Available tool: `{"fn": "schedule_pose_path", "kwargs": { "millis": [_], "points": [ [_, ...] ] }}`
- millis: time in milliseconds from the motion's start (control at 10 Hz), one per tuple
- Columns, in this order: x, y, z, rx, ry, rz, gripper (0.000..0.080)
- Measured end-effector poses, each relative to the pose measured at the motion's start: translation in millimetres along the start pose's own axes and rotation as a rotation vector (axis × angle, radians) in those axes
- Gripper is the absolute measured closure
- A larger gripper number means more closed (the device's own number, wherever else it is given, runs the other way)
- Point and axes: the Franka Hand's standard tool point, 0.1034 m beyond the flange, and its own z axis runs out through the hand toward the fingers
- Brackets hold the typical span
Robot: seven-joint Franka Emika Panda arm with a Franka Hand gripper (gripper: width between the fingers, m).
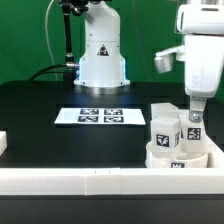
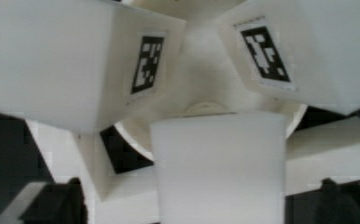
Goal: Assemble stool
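Presently the open pincer (image 1: 196,128) hovers over tagged legs (image 1: 163,128) standing on the seat disc (image 1: 178,157).

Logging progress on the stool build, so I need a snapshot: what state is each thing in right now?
Seat disc: lying flat against the border rail, legs standing on it.
Legs: upright, tagged faces showing, clustered together.
Pincer: open, low over the legs, holding nothing.
Marker board: flat on the table, untouched.
Border rail: lying along the table's near edge.
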Motion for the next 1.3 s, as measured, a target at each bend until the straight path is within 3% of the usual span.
{"fn": "schedule_pose_path", "kwargs": {
  "millis": [400,600,800,1000,1300],
  "points": [
    [-2.3,-4.7,12.0,0.017,-0.009,0.011,0.015],
    [2.9,-5.3,10.8,0.016,-0.006,0.028,0.0162],
    [0.7,-1.8,9.1,0.015,-0.006,0.031,0.0463],
    [0.0,-1.6,9.2,0.015,-0.006,0.057,0.0463],
    [0.2,-2.5,9.5,0.018,-0.009,0.322,0.0463]
  ]
}}
